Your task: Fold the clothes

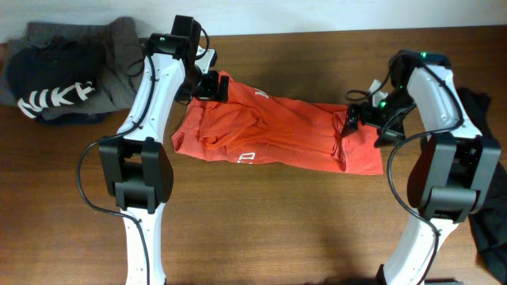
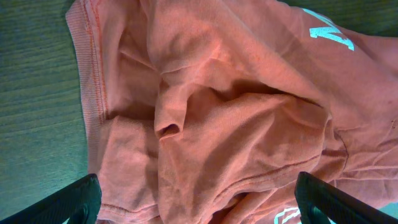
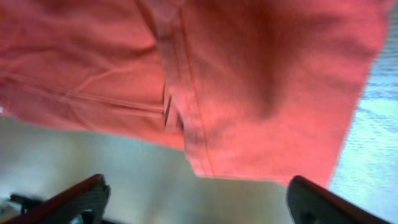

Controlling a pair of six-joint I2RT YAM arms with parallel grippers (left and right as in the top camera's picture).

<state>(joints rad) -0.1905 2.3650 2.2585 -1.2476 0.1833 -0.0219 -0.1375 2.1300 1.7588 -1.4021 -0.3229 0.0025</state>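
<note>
- The red-orange shirt (image 1: 277,134) lies crumpled on the wooden table (image 1: 277,229), forming a rough band across the table's middle between the two arms.
- Its fabric is bunched in deep creases, with layers overlapping; it is not flat.
- White printed lettering (image 1: 245,158) shows near the shirt's near edge, and more white print (image 2: 329,34) appears in the left wrist view.
- A ribbed edge (image 2: 84,62) runs along the shirt's side in the left wrist view, next to bare table.
- In the right wrist view a stitched seam (image 3: 186,93) crosses the cloth.
- The left gripper (image 1: 210,85) hovers over the shirt's left end, its fingers (image 2: 74,199) spread wide and clamping nothing.
- The right gripper (image 1: 356,119) sits at the shirt's right end, its fingers (image 3: 323,202) likewise spread wide, with no cloth pinched between them.
- A pile of dark garments (image 1: 63,75), one with white lettering, lies at the table's far left corner.
- Dark cloth (image 1: 487,229) lies at the right edge.
</note>
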